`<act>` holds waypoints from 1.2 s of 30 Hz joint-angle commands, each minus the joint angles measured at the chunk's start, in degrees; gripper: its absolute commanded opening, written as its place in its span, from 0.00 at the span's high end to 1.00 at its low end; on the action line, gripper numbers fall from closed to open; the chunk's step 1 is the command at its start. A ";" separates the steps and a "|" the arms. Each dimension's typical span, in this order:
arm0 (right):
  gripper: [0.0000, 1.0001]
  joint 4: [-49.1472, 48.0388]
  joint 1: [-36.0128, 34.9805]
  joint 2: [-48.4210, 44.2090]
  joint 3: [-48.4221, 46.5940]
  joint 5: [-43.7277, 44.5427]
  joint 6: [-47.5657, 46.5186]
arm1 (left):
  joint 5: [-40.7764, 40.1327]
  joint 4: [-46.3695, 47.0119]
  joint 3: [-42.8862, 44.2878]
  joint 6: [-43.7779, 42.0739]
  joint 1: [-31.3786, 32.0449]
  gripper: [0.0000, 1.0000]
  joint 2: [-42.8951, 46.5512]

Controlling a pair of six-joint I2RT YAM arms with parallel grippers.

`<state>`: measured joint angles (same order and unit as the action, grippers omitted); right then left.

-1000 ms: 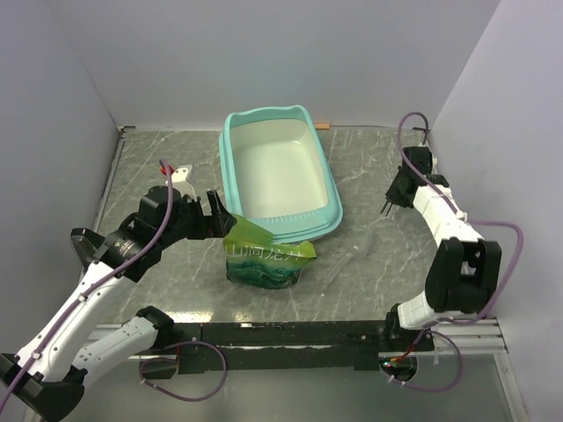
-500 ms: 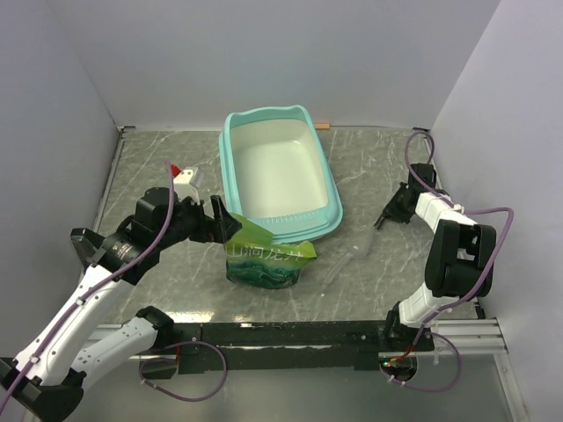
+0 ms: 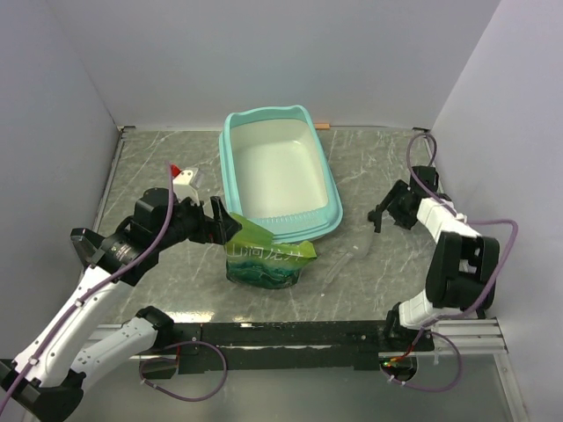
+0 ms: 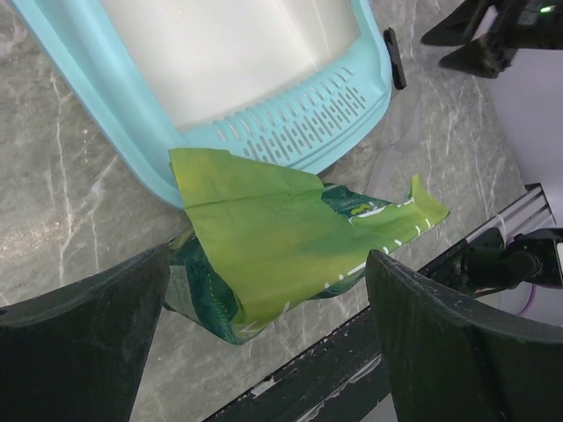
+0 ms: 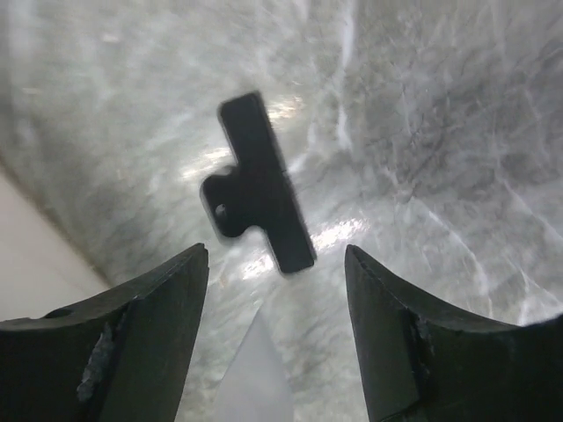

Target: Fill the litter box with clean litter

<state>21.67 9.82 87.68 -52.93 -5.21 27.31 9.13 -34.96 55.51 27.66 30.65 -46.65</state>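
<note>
Litter box [image 3: 286, 227] sits mid table [image 3: 158, 149], nearer the far edge, with no litter showing inside. Left gripper [image 4: 268, 264] is spread wide around the bag [image 3: 264, 262] by the box's near rim, likely to lift and pour. Right gripper [image 5: 276, 264] is spread too, holding nothing.

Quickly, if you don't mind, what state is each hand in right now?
Left hand: open, holding nothing.
Right hand: open, holding nothing.

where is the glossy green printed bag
In the top view the bag sits left of centre, at the near end of the large turquoise plastic litter box, the open left gripper beside it.
</note>
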 commanded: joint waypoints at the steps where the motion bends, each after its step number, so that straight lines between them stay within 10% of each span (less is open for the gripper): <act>1: 0.28 0.73 -4.01 -10.76 -2.44 0.47 -1.99 | -2.00 -2.29 2.40 -0.07 -0.07 0.03 0.07; 10: 0.27 11.73 -27.13 -22.10 -12.29 3.81 -7.36 | -8.51 -7.68 3.30 4.86 -0.07 0.03 -3.62; 33: 0.27 11.91 -31.18 -37.49 -4.82 -8.05 -8.15 | 13.63 11.84 -2.07 9.87 -1.12 0.01 -13.82; 36: 0.27 11.38 -31.18 -38.19 -4.29 -9.20 -7.80 | 17.41 15.09 -4.00 10.48 -1.21 0.15 -13.29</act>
<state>34.92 -21.02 50.85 -58.06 -11.57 18.72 20.34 -25.78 53.32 36.38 29.69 -60.95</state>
